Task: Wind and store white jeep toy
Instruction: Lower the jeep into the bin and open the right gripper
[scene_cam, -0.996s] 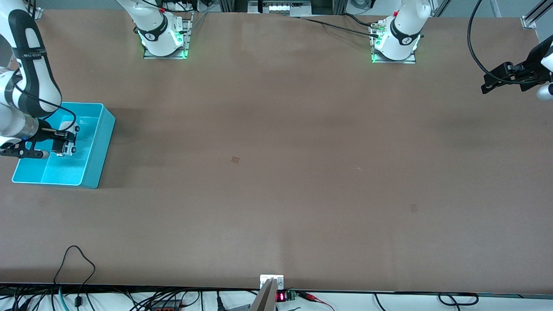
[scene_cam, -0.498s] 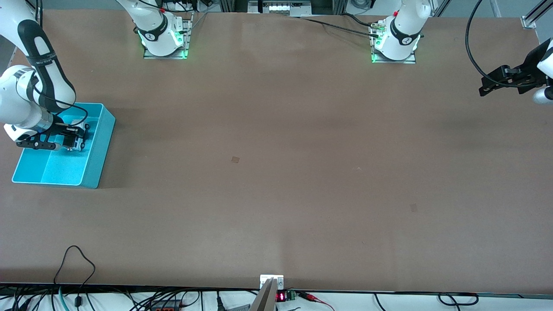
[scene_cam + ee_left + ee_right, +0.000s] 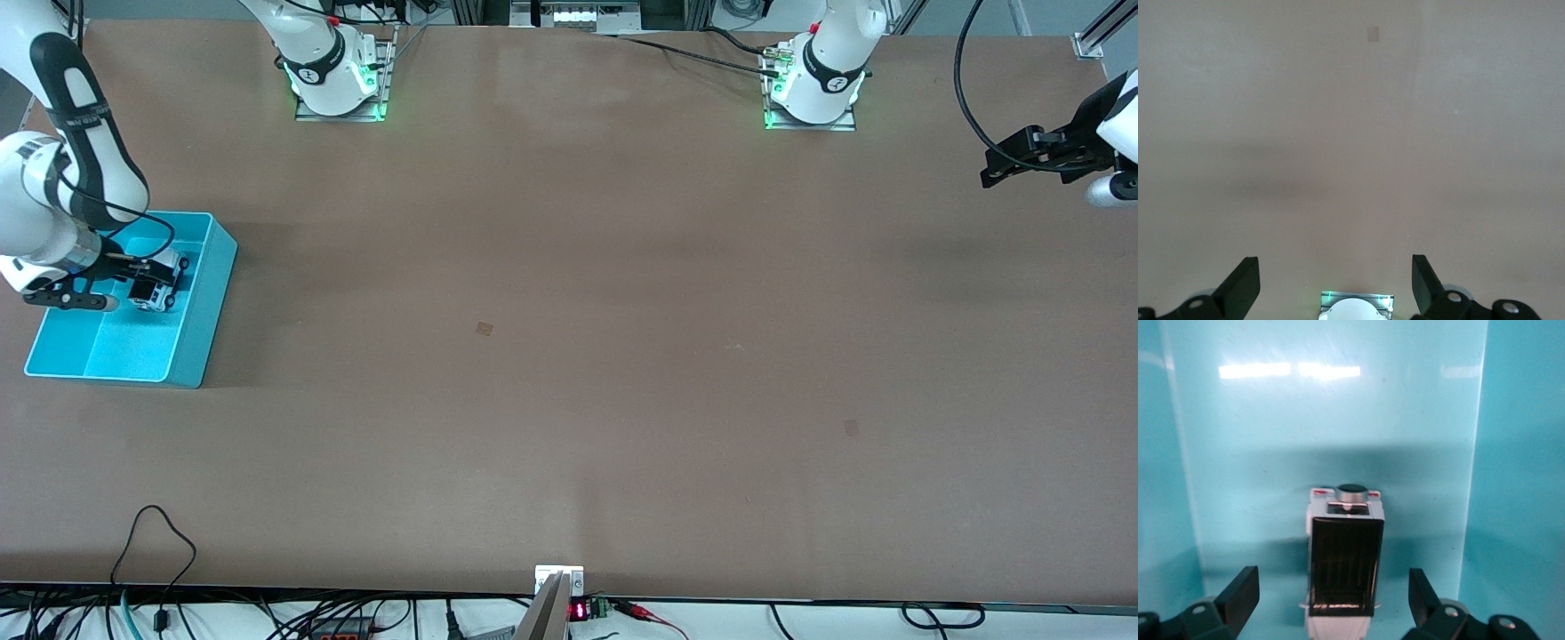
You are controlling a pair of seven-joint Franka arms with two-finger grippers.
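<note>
The white jeep toy (image 3: 161, 284) (image 3: 1343, 560), with its black roof panel, rests on the floor of the turquoise bin (image 3: 206, 293) at the right arm's end of the table. My right gripper (image 3: 140, 282) (image 3: 1333, 600) hovers low over the bin, open. Its fingers (image 3: 1239, 592) stand on either side of the jeep with a gap to each, so nothing is gripped. My left gripper (image 3: 994, 166) (image 3: 1335, 283) waits open and empty in the air over the left arm's end of the table.
The bin's walls (image 3: 1515, 487) rise close on both sides of the jeep. The brown table (image 3: 569, 356) carries only small dark marks (image 3: 484, 328). Both arm bases (image 3: 338, 80) (image 3: 813, 89) stand at the table's back edge.
My right gripper has opened and let go of the jeep, which now sits on the bin floor. The left gripper drifted slightly.
</note>
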